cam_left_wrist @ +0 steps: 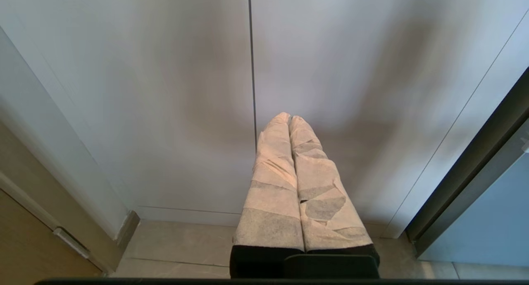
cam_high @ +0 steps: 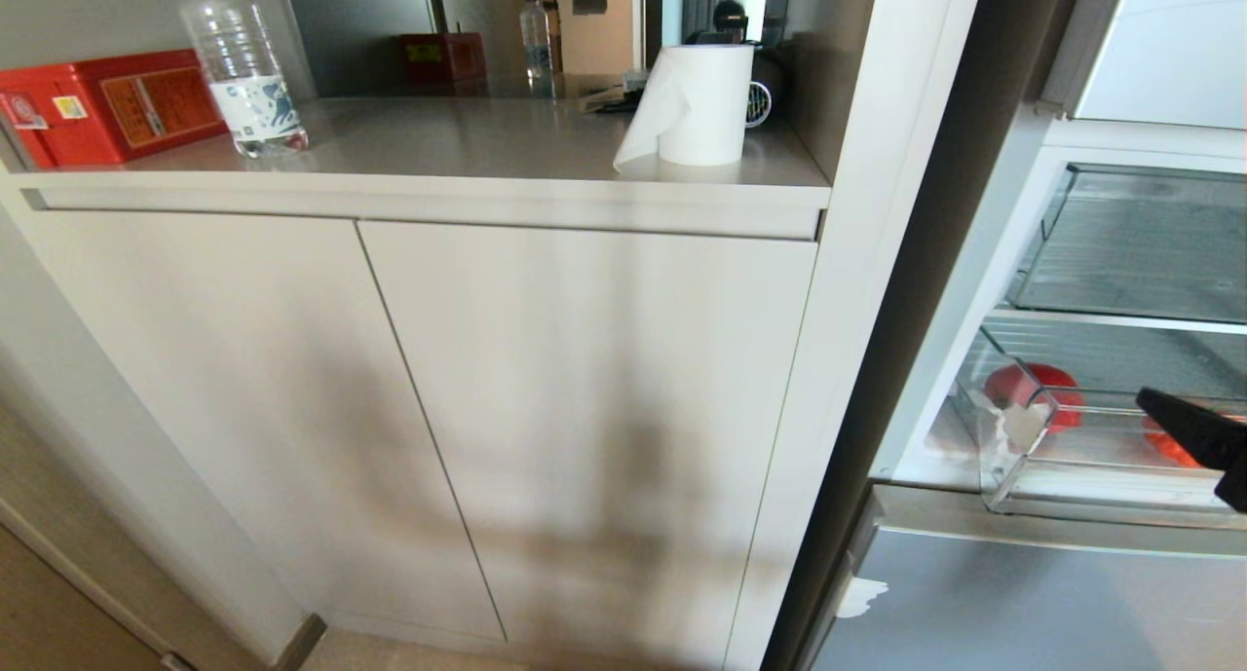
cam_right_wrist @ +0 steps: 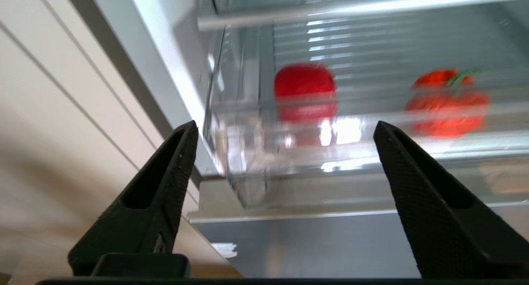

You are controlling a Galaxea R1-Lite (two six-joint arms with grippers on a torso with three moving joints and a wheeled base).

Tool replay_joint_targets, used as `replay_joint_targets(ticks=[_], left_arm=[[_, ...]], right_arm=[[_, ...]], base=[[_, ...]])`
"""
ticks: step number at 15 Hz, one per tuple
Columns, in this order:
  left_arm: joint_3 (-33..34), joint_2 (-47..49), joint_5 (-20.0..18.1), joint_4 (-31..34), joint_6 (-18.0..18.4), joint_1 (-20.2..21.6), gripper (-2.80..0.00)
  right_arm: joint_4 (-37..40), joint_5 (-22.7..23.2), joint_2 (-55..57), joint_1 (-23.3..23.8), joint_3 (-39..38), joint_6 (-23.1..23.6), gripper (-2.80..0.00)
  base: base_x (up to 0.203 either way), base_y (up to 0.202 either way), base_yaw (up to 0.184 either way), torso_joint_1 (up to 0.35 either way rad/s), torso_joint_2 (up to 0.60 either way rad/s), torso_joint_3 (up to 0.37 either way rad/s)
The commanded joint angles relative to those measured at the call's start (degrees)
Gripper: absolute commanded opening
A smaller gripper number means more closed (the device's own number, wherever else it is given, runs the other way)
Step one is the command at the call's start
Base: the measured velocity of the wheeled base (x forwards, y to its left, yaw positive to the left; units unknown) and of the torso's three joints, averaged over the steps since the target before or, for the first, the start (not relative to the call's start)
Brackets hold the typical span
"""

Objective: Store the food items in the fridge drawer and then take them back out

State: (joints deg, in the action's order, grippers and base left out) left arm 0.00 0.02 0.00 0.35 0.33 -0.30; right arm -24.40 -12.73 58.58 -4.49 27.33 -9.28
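Note:
The fridge drawer (cam_high: 1013, 476) is clear plastic and juts out of the open fridge at the right edge of the head view. Two food items lie inside it: a red one (cam_high: 1047, 391) near its left end and an orange-red one (cam_high: 1164, 447) partly behind one of my right gripper's black fingers (cam_high: 1198, 429). In the right wrist view the right gripper (cam_right_wrist: 285, 124) is open and empty, just in front of the drawer's front lip (cam_right_wrist: 372, 152). Behind the lip sit the red piece (cam_right_wrist: 304, 90) and the green-stemmed one (cam_right_wrist: 448, 107). My left gripper (cam_left_wrist: 288, 117) is shut, parked before the cabinet doors.
A pale cabinet (cam_high: 585, 408) fills the left and middle. Its counter carries a paper towel roll (cam_high: 701, 106), a water bottle (cam_high: 244, 67) and a red box (cam_high: 107, 106). Above the drawer sits another clear fridge compartment (cam_high: 1140, 242). A grey lower door (cam_high: 1023, 603) lies below it.

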Motion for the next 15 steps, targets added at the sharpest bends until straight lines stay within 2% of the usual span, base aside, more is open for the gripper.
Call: replay_joint_targets(ticks=[1,4,8,11,13,15], left_arm=[[0.0,0.0,0.0,0.0,0.0,0.0,-2.8],[0.0,0.0,0.0,0.0,0.0,0.0,-2.8],[0.0,0.0,0.0,0.0,0.0,0.0,-2.8],[0.0,0.0,0.0,0.0,0.0,0.0,-2.8],[0.0,0.0,0.0,0.0,0.0,0.0,-2.8],[0.0,0.0,0.0,0.0,0.0,0.0,-2.8]], right_arm=[[9.0,-0.2,1.9,1.0,8.3,0.1,0.0],[14.4,-0.5,9.8,3.1,14.1,2.0,0.0],[14.0,0.0,19.7,6.3,19.2,2.8,0.0],[9.2,0.2,23.4,6.6,19.9,3.3,0.0],[9.9,0.3,25.1,6.7,21.1,3.5,0.0],[14.0,0.1,26.1,7.3,23.1,5.1,0.0]], base=[[0.0,0.0,0.0,0.0,0.0,0.0],[0.0,0.0,0.0,0.0,0.0,0.0],[0.0,0.0,0.0,0.0,0.0,0.0],[0.0,0.0,0.0,0.0,0.0,0.0],[0.0,0.0,0.0,0.0,0.0,0.0],[0.0,0.0,0.0,0.0,0.0,0.0]])
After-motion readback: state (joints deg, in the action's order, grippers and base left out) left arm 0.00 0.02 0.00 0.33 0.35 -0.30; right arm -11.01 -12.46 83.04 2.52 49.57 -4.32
